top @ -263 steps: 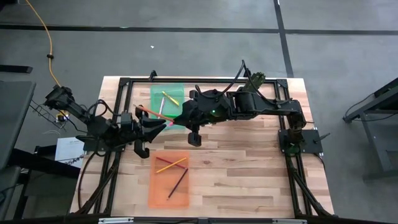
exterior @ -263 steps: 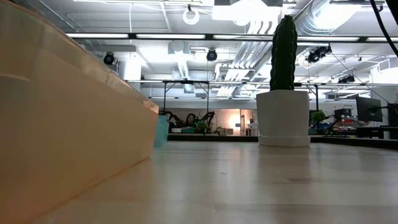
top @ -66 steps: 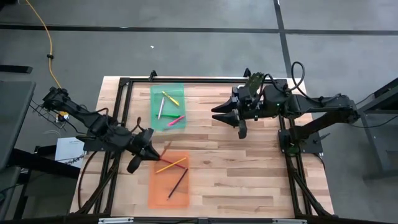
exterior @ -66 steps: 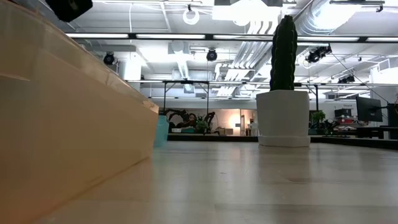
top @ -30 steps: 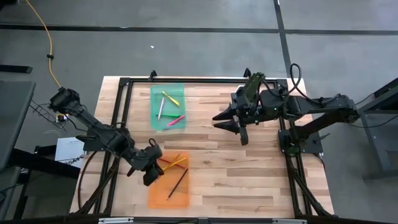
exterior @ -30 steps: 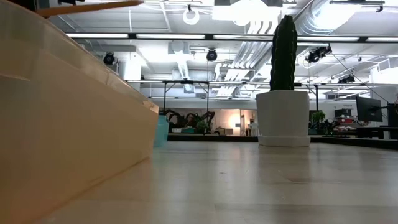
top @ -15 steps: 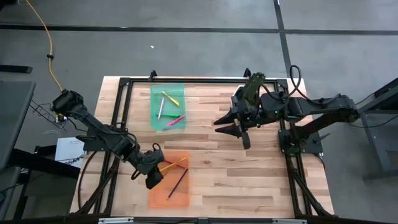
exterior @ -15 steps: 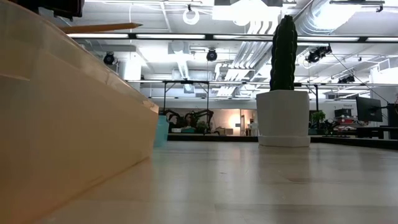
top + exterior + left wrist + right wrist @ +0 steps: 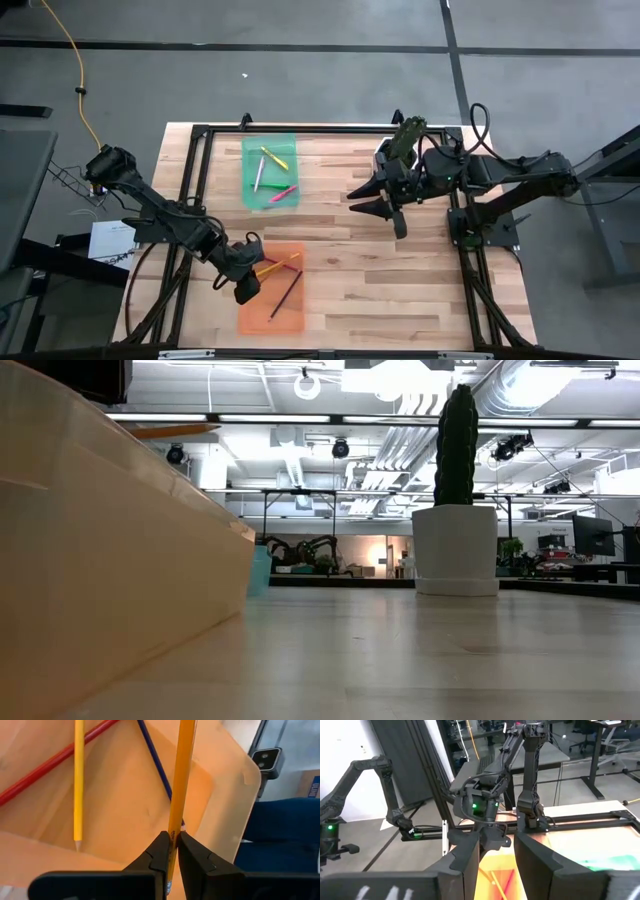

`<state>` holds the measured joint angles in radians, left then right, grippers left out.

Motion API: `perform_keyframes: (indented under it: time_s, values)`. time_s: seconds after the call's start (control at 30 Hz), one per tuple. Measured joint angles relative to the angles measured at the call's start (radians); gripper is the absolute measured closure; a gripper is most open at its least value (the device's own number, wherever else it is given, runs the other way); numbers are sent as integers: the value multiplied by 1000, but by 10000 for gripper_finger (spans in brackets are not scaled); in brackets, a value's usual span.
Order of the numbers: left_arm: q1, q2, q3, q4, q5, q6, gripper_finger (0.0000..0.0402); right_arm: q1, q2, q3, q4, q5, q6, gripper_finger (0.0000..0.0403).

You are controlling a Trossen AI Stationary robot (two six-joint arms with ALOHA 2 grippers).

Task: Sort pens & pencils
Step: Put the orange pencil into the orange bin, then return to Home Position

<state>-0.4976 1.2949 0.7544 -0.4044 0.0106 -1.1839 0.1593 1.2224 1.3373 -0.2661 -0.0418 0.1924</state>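
My left gripper (image 9: pixel 250 276) hangs low over the orange tray (image 9: pixel 270 312) near the table's front left, shut on an orange-yellow pencil (image 9: pixel 179 785). Below it in the tray lie a yellow pencil (image 9: pixel 78 780), a red one (image 9: pixel 50 767) and a dark one (image 9: pixel 155 762). The held pencil's tip (image 9: pixel 180 430) shows above the tray wall in the low view. The pens, among them a yellow one (image 9: pixel 274 157) and a pink one (image 9: pixel 284 192), lie in the green tray (image 9: pixel 268 145) at the back. My right gripper (image 9: pixel 365 200) waits open, high above the table's right half. My left gripper pinches the orange-yellow pencil between its two fingertips (image 9: pixel 161 851), near the pencil's blunt end (image 9: pixel 172 837). The fingers slant down from the table's left, and the pencil runs on ahead of them. The pencil is clear of the tray, its long part reaching out over the other pencils.
A white pot with a tall cactus (image 9: pixel 455 510) stands on the table in the low view. The black frame rails (image 9: pixel 200 190) run along the table's left and right edges. Bare wood (image 9: pixel 390 290) lies right of the orange tray.
My left gripper has sunk toward the orange tray and tipped further down, staying shut on the pencil. The pencil's tip has come down with it, closer to the tray wall in the low view.
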Motion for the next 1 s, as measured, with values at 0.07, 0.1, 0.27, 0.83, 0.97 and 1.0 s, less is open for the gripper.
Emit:
perform_keyframes:
  time_s: [0.07, 0.1, 0.27, 0.83, 0.97, 1.0]
  values:
    - [0, 0, 0, -4, -3, 0, 380, 0, 0, 0, -2, 0, -3, 289]
    - [0, 0, 0, -5, -3, 0, 380, 0, 0, 0, -3, 0, -4, 289]
    - [0, 0, 0, -16, -3, 0, 380, 0, 0, 0, -6, 0, -10, 289]
    - [0, -2, 0, 56, -28, 79, 267, 0, 0, 0, -8, 0, -16, 289]
    - [0, -38, 0, 152, -151, 157, 272, 0, 0, 0, -7, 0, -8, 289]
    - [0, -55, 0, 156, -196, 175, 274, 0, -1, 0, -6, 0, -4, 289]
